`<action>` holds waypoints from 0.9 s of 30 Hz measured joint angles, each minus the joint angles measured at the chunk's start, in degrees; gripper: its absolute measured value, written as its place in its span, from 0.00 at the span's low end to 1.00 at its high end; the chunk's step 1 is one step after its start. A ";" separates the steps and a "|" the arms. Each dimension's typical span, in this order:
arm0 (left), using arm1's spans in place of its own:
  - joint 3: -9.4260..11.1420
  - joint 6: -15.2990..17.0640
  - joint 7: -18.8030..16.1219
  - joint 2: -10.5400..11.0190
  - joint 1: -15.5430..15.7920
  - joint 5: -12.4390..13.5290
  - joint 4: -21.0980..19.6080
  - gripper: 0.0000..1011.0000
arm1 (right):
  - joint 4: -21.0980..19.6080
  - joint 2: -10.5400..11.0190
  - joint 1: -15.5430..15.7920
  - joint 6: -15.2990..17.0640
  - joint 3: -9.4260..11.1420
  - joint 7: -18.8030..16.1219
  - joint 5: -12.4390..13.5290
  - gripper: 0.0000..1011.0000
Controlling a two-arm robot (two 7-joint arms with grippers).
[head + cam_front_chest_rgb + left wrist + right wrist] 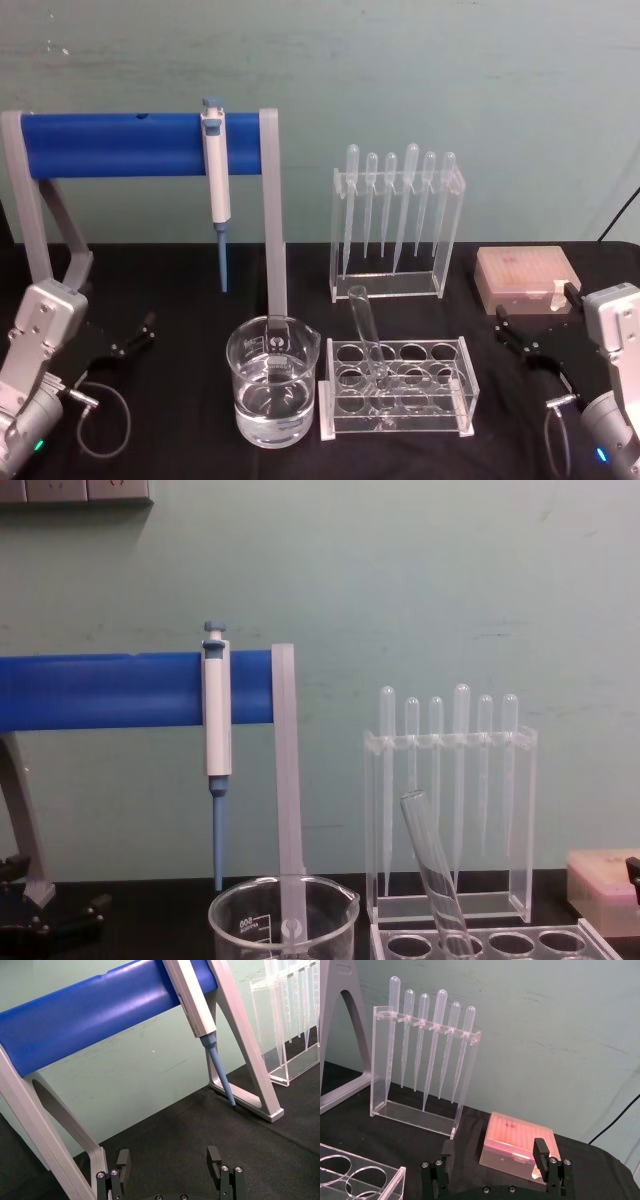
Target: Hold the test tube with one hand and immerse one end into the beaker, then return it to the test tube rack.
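Observation:
The test tube (367, 328) leans tilted in a hole of the clear rack (455, 418) at the table's front centre; the chest view shows the test tube (432, 867) rising from the rack (592, 938). Just left of the rack stands the beaker (272, 393), holding clear liquid, its rim low in the chest view of the beaker (283, 910). My left gripper (138, 335) rests open at the left edge, well away from both. My right gripper (518, 331) sits open at the right edge. Open fingers show in the wrist views of the left gripper (169, 1159) and right gripper (493, 1148).
A blue bar stand (140, 145) holds a blue-and-white pipettor (216, 185) behind the beaker. A clear holder with several plastic pipettes (397, 215) stands behind the rack. A pink tip box (526, 278) lies at the right, near my right gripper.

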State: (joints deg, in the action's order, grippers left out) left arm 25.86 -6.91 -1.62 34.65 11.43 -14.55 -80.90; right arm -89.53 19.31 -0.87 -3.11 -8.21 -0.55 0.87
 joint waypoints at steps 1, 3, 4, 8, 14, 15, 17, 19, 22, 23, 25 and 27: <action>0.00 0.00 0.00 0.00 0.00 0.00 0.00 0.99 | -0.03 0.02 0.02 0.00 0.00 0.00 0.02 0.99; 0.00 0.00 0.00 0.00 0.00 0.00 0.00 0.99 | -0.08 0.04 0.03 0.01 0.00 0.00 0.03 0.99; 0.00 0.00 0.00 0.00 0.00 0.00 0.00 0.99 | -0.10 0.05 0.04 0.02 0.00 0.01 0.04 0.99; 0.00 0.00 0.00 0.00 0.00 0.00 0.00 0.99 | -0.19 0.09 0.05 0.07 0.00 0.01 0.10 0.99; 0.00 0.00 0.00 0.00 0.00 0.00 0.00 0.99 | -0.28 0.12 0.09 0.11 0.00 0.01 0.25 0.99; 0.00 0.00 0.00 0.00 0.00 0.00 0.00 0.99 | -0.29 0.13 0.09 0.12 0.00 0.02 0.27 0.99; 0.00 0.00 0.00 0.00 0.00 0.00 0.00 0.99 | -0.32 0.14 0.10 0.12 0.00 0.01 0.31 0.99; 0.00 0.00 0.00 0.00 0.00 0.00 0.00 0.99 | -0.33 0.15 0.12 0.14 0.00 0.01 0.33 0.99; 0.00 0.00 0.00 0.00 0.00 0.00 0.00 0.99 | -0.34 0.16 0.13 0.14 0.00 0.01 0.34 0.99; 0.00 0.00 0.00 0.00 0.00 0.00 0.00 0.99 | -0.35 0.16 0.14 0.15 0.00 0.02 0.36 0.99; 0.00 0.00 0.00 0.00 0.00 0.00 0.00 0.99 | -0.36 0.17 0.14 0.16 0.00 0.02 0.37 0.99; 0.00 0.00 0.00 0.00 0.00 0.00 0.00 0.99 | -0.36 0.18 0.14 0.16 0.00 0.03 0.38 0.99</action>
State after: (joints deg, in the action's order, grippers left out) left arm 25.86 -6.91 -1.62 34.65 11.43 -14.55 -80.90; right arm -89.89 19.49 -0.73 -2.95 -8.21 -0.52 1.24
